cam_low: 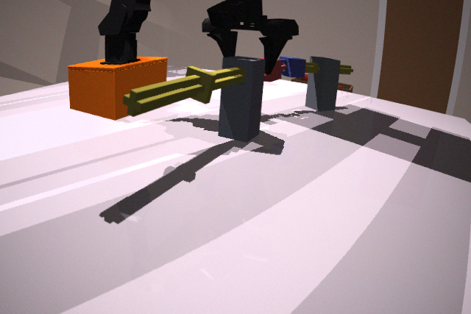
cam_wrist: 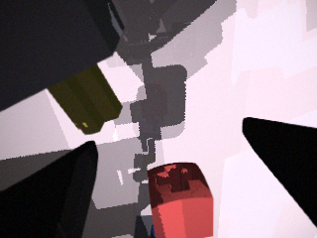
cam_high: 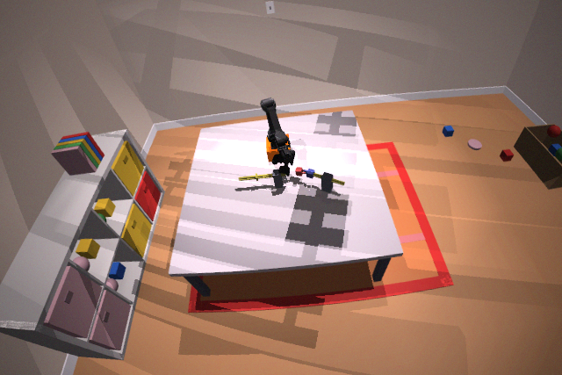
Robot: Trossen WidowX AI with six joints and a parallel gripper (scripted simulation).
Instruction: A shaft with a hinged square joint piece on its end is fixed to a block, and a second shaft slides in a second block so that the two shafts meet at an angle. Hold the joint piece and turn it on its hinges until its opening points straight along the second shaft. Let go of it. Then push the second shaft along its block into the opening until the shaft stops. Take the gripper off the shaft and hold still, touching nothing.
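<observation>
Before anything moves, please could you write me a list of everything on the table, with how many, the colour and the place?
Sliding shaft: one, yellow, with a collar, through the nearer block in the exterior view
Fixed shaft: one, yellow, at the farther block
Blocks: two, grey, upright, one nearer, one farther
Red joint piece: one, red, opening towards the sliding shaft's side
Blue joint part: one, blue, between red piece and farther block
Orange base box: one, orange, under the arm
Arm: one, black, above the orange box
Gripper: one, black, open, near the shafts
</observation>
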